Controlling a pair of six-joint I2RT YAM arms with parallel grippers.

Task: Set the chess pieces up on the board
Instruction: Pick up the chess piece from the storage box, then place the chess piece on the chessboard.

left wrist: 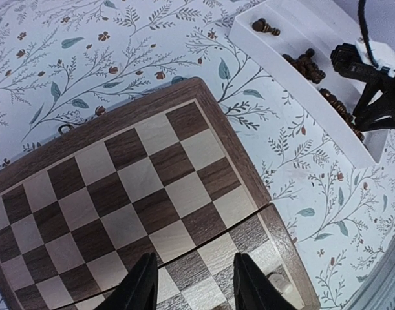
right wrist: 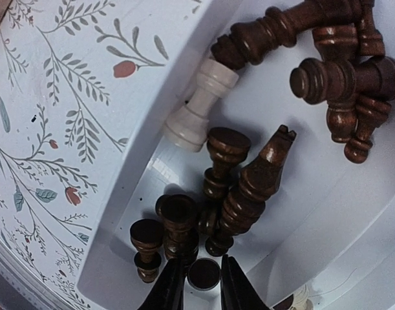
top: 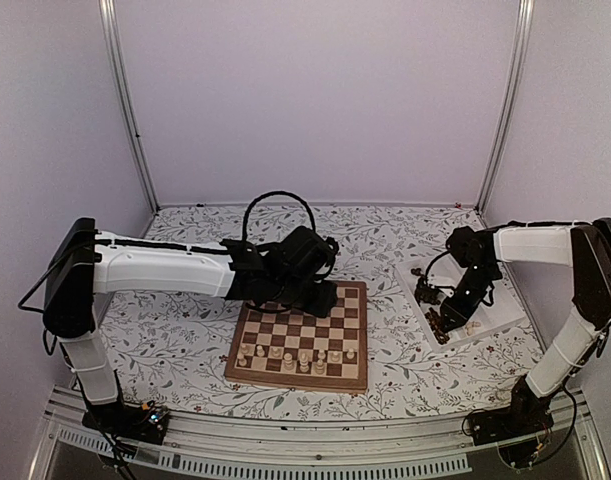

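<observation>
Because the dark chess pieces (right wrist: 249, 187) lie tumbled in a heap inside the white tray (top: 500, 305), the right gripper (right wrist: 202, 263) is lowered into a corner of this tray, where one dark piece (right wrist: 203, 274) stands upright and can be taken from above. Its two fingers stand on either side of the round head of this piece, very close to it. Whether they already press it cannot be told from the wrist view. Other pieces lie just beside, and one pale piece (right wrist: 197, 106) leans against the tray wall. The room around the fingers is therefore narrow, and a neighbour could probably be knocked during a lift.

The left gripper (left wrist: 194, 258) hangs above the board (left wrist: 152, 187) with the fingers spread and nothing between them. Most squares in its wrist view are bare.

The pale pieces (top: 295, 355) stand in the two near rows of the board, so the pale side seems mostly set. The far rows that show are bare, and the dark side is not yet begun.

The board lies on the flowered table cover (top: 185, 330), apart from the tray, with free cloth between them. The way from tray to board looks open, but the left arm covers the far edge of the board, and this may hinder the right arm there.
</observation>
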